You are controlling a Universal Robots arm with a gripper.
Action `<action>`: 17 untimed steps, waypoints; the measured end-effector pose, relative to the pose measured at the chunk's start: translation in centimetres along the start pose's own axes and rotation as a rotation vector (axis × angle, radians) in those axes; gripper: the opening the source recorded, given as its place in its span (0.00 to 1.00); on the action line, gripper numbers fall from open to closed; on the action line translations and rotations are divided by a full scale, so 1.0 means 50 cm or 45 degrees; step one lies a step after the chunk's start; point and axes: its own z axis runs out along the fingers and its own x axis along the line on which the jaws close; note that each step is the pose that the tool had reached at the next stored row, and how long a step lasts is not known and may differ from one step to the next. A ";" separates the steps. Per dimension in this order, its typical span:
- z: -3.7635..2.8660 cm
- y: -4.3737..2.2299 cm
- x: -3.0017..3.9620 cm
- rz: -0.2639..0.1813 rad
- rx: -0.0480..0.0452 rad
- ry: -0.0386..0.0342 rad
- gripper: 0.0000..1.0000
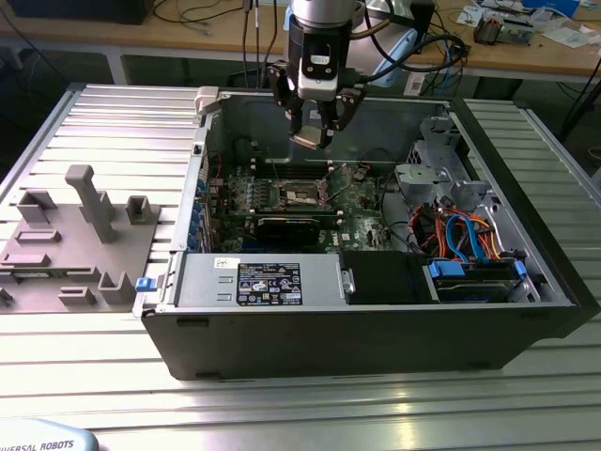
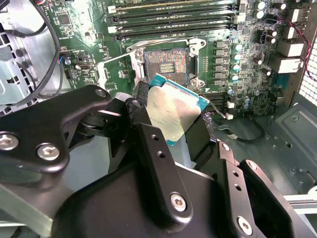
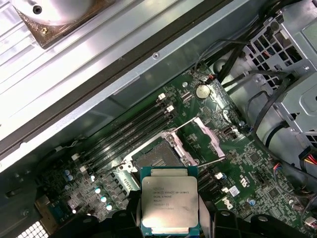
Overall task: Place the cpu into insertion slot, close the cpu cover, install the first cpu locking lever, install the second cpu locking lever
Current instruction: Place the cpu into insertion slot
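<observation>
Between the fingers (image 2: 200, 136): the gripper (image 2: 173, 119) is about half open, holding the cpu (image 2: 173, 110). It pinches two opposite edges, and the metal top faces both wrist views.
Handling: probably light, thin and rigid. The smooth edges could slip and the underside is likely delicate, so an edge pinch kept level suits it.
Just beyond: the insertion slot (image 3: 154, 157) lies open and bare below the chip, apart from it.
Beside the slot: the cpu cover (image 3: 207, 135) stands swung up.
Farther: the memory slots (image 3: 130, 133), then the computer case wall (image 3: 163, 74).
</observation>
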 end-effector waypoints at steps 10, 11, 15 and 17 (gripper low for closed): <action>0.000 0.000 0.000 0.012 0.000 -0.0004 0.54; 0.000 0.000 0.000 0.013 0.000 -0.0004 0.54; 0.000 0.000 0.000 0.020 0.000 -0.0006 0.54; 0.000 0.000 0.000 0.023 0.000 -0.0008 0.54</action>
